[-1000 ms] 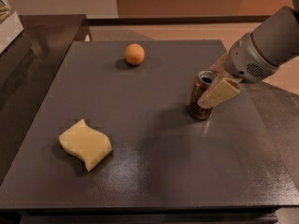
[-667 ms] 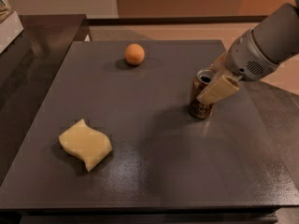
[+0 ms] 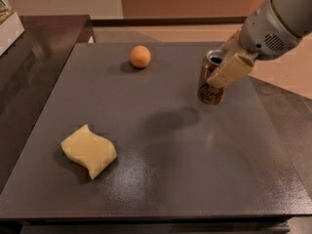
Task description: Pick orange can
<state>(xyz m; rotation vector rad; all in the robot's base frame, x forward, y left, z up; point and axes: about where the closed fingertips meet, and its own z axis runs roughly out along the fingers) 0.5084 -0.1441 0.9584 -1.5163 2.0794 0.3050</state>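
The orange can (image 3: pixel 208 89) is brownish-orange with dark script and a silver top. It stands upright in the air at the right of the dark table (image 3: pixel 161 179), with its shadow apart from it on the surface below. My gripper (image 3: pixel 217 75) comes in from the upper right and is shut on the can. One pale finger (image 3: pixel 229 70) lies across the can's right side; the other finger is hidden behind the can.
A round orange fruit (image 3: pixel 140 56) sits at the far middle of the table. A pale yellow wavy sponge (image 3: pixel 88 150) lies at the near left. A darker counter (image 3: pixel 29 48) adjoins the table on the left.
The can has risen off the table in the gripper's hold, and its shadow now lies apart from it. The arm has moved up slightly. The fruit and sponge have not moved.
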